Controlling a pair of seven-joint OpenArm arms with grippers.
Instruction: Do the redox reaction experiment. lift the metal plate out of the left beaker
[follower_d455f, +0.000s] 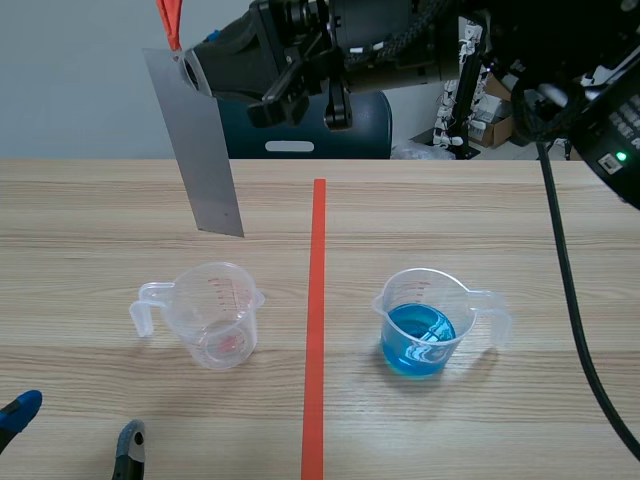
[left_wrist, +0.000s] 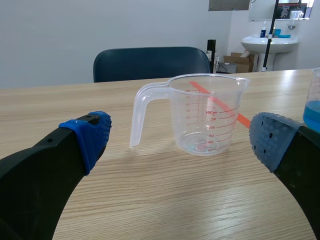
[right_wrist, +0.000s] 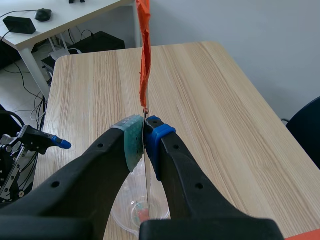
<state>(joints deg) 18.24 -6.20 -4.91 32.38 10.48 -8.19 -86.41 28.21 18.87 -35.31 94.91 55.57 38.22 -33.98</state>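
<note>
Metal plate (follower_d455f: 205, 150) is clenched at its top edge by the right gripper (right_wrist: 145, 137), so it is hung upright, clear above the left beaker (follower_d455f: 218, 315); the left gripper (follower_d455f: 75, 425) is spread, released, nearby.

An even, bright, diffuse light is cast from above over the table (follower_d455f: 100, 210). Only soft shadows are thrown by the 2 beakers. A pale one is laid around the base of the left beaker (follower_d455f: 218, 315), and a slightly darker one is spread beside and in front of the right beaker (follower_d455f: 425, 320). Small white highlights are seen on the blue liquid (follower_d455f: 418, 345). The metal plate (follower_d455f: 200, 150) is rendered as flat matte grey, without glare. In both wrist views the wood is evenly lit, and no hard shadow edges are found.
</note>
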